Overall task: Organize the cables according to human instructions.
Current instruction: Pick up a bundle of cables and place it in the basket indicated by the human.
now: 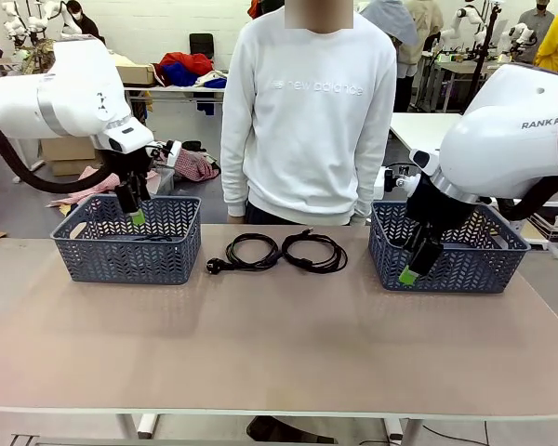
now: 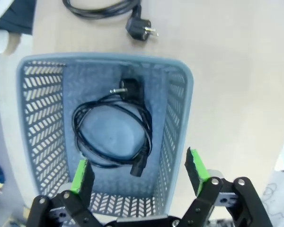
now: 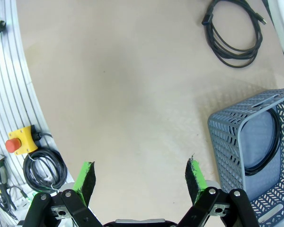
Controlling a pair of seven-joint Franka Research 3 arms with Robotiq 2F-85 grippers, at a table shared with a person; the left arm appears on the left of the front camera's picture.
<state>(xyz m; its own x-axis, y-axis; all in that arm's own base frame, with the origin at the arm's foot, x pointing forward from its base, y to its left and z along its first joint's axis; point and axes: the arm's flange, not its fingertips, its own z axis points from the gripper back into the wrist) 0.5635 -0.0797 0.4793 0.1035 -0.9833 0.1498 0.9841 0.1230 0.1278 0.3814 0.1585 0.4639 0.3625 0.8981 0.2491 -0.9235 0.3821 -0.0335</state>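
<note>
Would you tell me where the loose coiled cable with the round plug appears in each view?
Front view: the round-plug cable lies centrally, left of its neighbour coil.
Left wrist view: top edge, beyond the left basket.
Right wrist view: the top-right coil is the neighbour coil.
Shared landmark: the left basket, nearest that plug in front view too.

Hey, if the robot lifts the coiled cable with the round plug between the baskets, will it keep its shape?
Probably not: the cable is thin and loosely looped, no tie visible, so it would likely sag and uncoil. Its chunky plug would probably dangle lowest. Lying flat, it seems unlikely to roll.
</note>
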